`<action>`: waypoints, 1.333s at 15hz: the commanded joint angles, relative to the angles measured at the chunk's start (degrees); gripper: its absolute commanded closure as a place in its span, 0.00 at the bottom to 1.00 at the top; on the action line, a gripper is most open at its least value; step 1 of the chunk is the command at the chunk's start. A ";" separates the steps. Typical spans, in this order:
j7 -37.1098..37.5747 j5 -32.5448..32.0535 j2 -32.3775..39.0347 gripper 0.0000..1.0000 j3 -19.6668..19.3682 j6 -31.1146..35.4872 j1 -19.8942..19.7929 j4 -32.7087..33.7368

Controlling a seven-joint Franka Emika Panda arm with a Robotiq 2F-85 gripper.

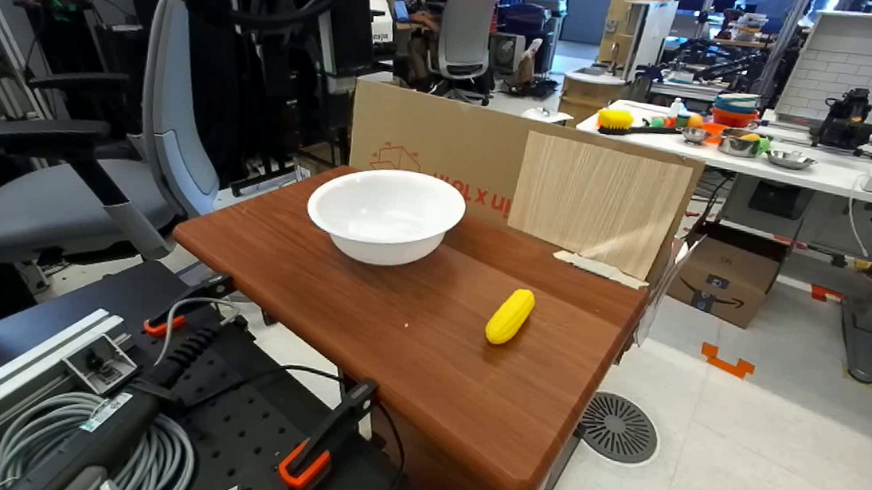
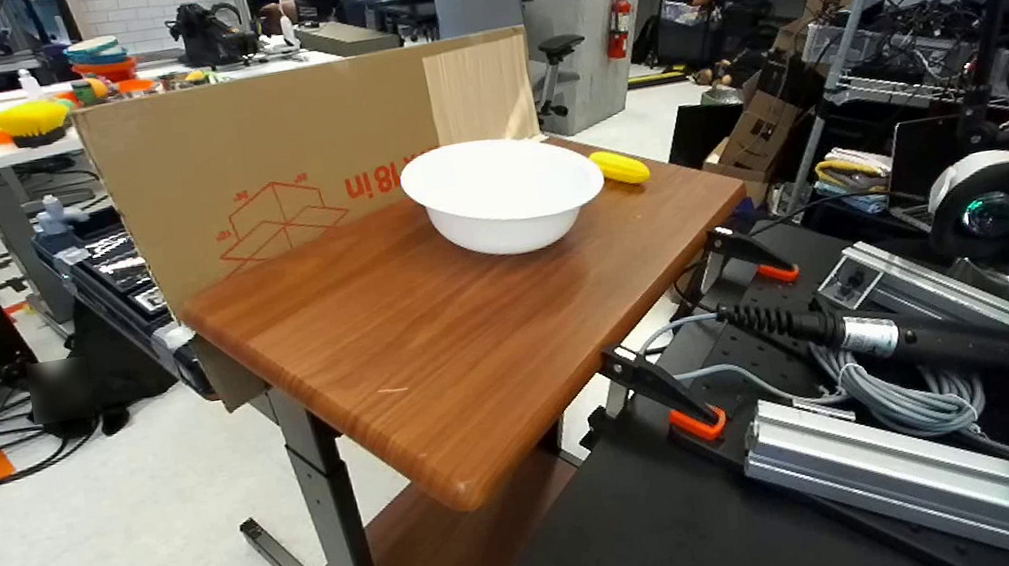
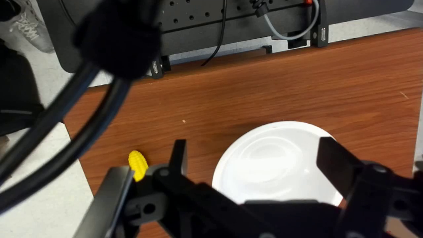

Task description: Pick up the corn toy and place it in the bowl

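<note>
The corn toy [image 1: 510, 317] is yellow and lies on the brown table; it also shows in an exterior view behind the bowl [image 2: 620, 167]. The white bowl [image 1: 383, 252] stands upright and empty on the table, apart from the toy; it also shows in an exterior view [image 2: 508, 227]. In the wrist view my gripper [image 3: 252, 145] is open and empty above the table, with the bowl [image 3: 264, 165] beyond its fingers, partly hidden. The corn toy [image 3: 137, 164] is left of the left finger, its lower end hidden by the gripper. Part of the gripper shows in an exterior view [image 1: 288, 31].
A cardboard sheet [image 1: 439, 129] with a light wood panel [image 1: 600, 205] stands along one table edge. Orange-black clamps [image 1: 330, 435] near the opposite edge grip a black pegboard with coiled cable [image 1: 169, 443]. Dark cables [image 3: 89, 132] cross the wrist view's left side.
</note>
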 commanded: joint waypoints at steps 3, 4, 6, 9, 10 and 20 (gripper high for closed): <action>-0.13 0.15 0.00 0.00 0.27 -0.11 -0.29 0.07; -0.47 0.38 -0.12 0.00 0.00 0.40 -0.32 -0.13; -3.38 -0.50 1.11 0.00 -0.48 -1.51 -0.03 1.11; -12.15 -3.67 4.24 0.00 -1.54 -3.76 0.09 3.53; -14.55 -5.06 5.28 0.00 -1.84 -4.58 -0.08 4.46; -27.56 -1.11 18.94 0.00 -10.50 -4.09 -3.70 14.67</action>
